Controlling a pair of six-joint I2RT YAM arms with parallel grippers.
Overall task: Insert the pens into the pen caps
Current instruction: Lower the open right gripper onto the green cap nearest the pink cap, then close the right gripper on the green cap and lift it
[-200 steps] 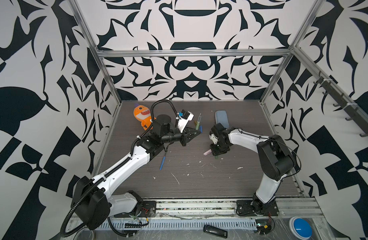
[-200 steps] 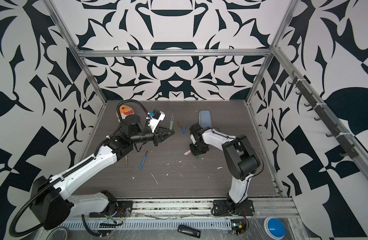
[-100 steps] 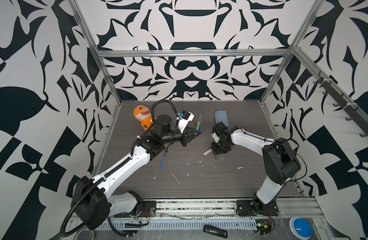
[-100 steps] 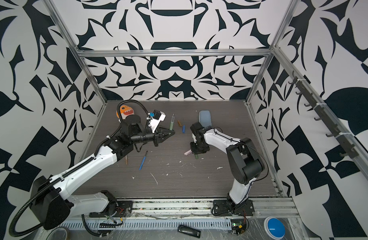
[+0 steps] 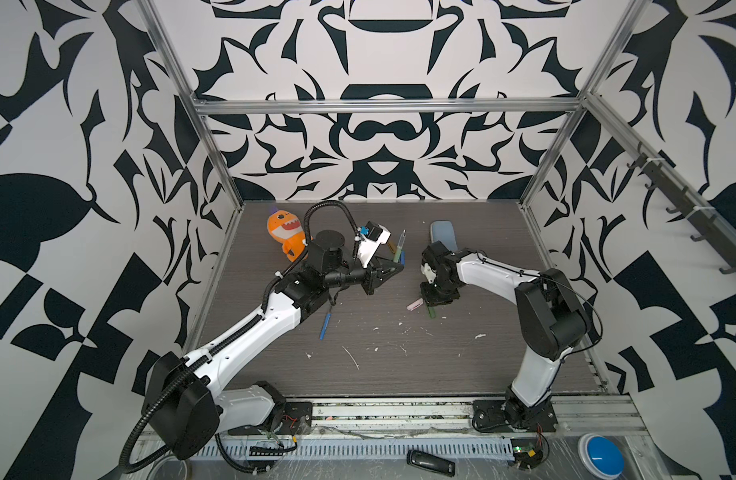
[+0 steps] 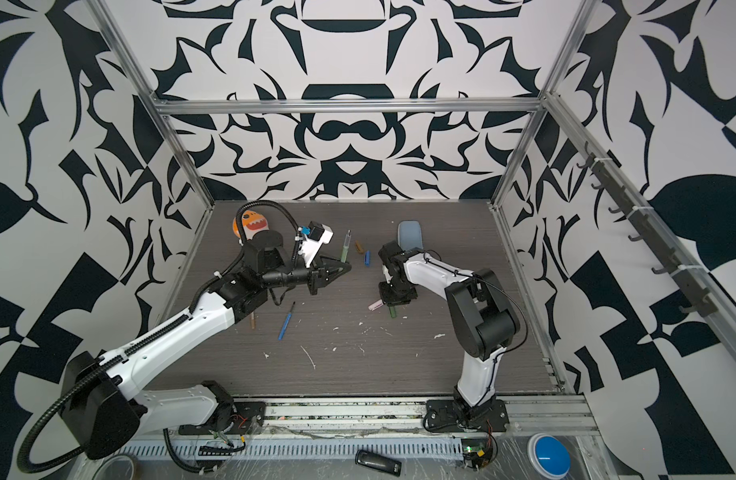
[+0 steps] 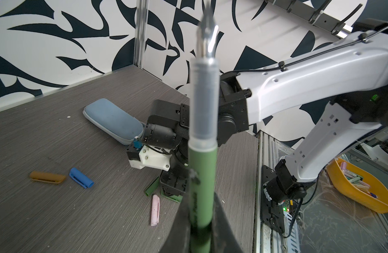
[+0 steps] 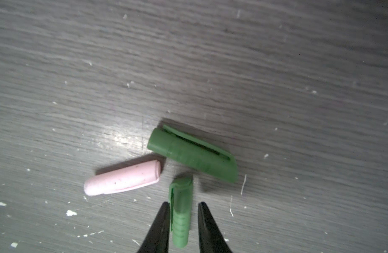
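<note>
Pinching a green pen (image 7: 202,175) upright, left jaws stand ready. Right jaws straddle, spread, a green cap (image 8: 181,214) beside the pink cap (image 8: 122,178). No pen appears capped.

Robot test cell in a laboratory
An aluminium frame (image 5: 382,106) is clad with black-and-white patterned panels (image 5: 399,166); robot arms (image 5: 254,328) are bolted to a base rail (image 5: 391,409).

patterned booth around a grey counter (image 5: 461,365)
black-and-white walls (image 5: 378,50) fill the frame; silver rails (image 5: 382,106) cross the upper middle; a dark hook rack (image 5: 690,206) lines the right.
</note>
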